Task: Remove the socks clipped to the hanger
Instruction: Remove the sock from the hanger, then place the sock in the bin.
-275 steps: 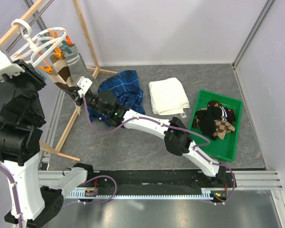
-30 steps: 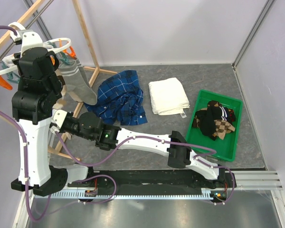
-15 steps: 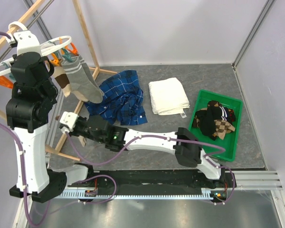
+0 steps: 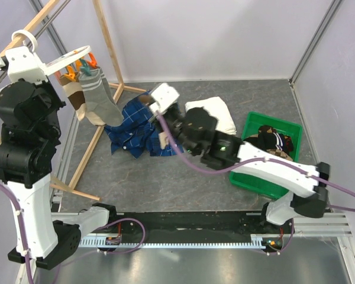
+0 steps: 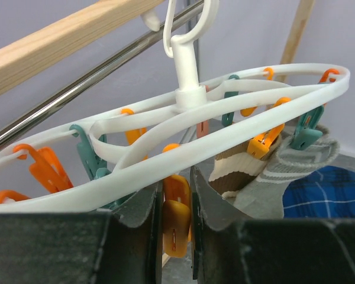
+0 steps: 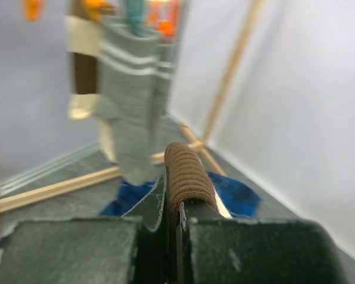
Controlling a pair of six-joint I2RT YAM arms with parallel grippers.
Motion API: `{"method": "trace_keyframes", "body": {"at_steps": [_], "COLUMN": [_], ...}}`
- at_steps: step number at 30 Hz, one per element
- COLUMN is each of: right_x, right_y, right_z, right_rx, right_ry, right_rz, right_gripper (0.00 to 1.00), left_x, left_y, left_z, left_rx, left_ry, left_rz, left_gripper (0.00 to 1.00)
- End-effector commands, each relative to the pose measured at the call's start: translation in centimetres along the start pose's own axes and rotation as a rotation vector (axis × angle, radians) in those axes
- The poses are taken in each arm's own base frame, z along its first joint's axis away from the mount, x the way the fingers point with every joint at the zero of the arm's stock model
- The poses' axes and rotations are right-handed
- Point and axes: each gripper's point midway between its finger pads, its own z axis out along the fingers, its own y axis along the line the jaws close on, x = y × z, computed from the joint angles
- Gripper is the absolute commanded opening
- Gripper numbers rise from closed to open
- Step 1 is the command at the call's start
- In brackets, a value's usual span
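Note:
The white round hanger (image 5: 183, 97) hangs by its hook from the rack bar, and its ring (image 4: 71, 55) shows at the top left. My left gripper (image 5: 176, 184) is shut on an orange clothespin (image 5: 176, 220) under the ring. A grey striped sock (image 4: 102, 102) and a brown-and-cream sock (image 4: 77, 97) hang clipped side by side. Both also show in the right wrist view, the grey sock (image 6: 133, 112) and the brown-and-cream sock (image 6: 83, 71). My right gripper (image 6: 171, 180) is shut on a brown ribbed sock (image 6: 186, 171). It hangs below the right gripper (image 4: 151, 106) over the blue shirt.
A blue plaid shirt (image 4: 136, 127) lies on the floor under the right arm. A folded white towel (image 4: 216, 115) is beside it. A green tray (image 4: 287, 127) at the right holds several socks. Wooden rack poles (image 4: 106, 41) stand at the left.
My right arm has swung from low under the hanger up and to the right, carrying the brown sock over the shirt. The left arm barely moved at the hanger.

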Motion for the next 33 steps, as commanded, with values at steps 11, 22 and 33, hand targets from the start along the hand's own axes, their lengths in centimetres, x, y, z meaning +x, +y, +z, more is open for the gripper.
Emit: {"method": "trace_keyframes", "body": {"at_steps": [11, 22, 33], "right_x": [8.4, 25.0, 39.7], "right_y": [-24.8, -32.9, -32.7], "right_z": [-12.5, -22.6, -29.1], "right_rx": [0.585, 0.836, 1.018], "right_ry": [0.417, 0.861, 1.166], "right_rz": [-0.041, 0.166, 0.544], "right_gripper": [0.02, 0.06, 0.24], "left_x": [-0.1, 0.7, 1.9], "left_y": [-1.2, -1.3, -2.6], "left_z": [-0.9, -1.3, -0.9], "left_rx": [0.087, 0.110, 0.161], "left_ry": [-0.033, -0.034, -0.050], "left_rz": [-0.093, -0.084, -0.084], "left_gripper": [0.02, 0.03, 0.04]}}
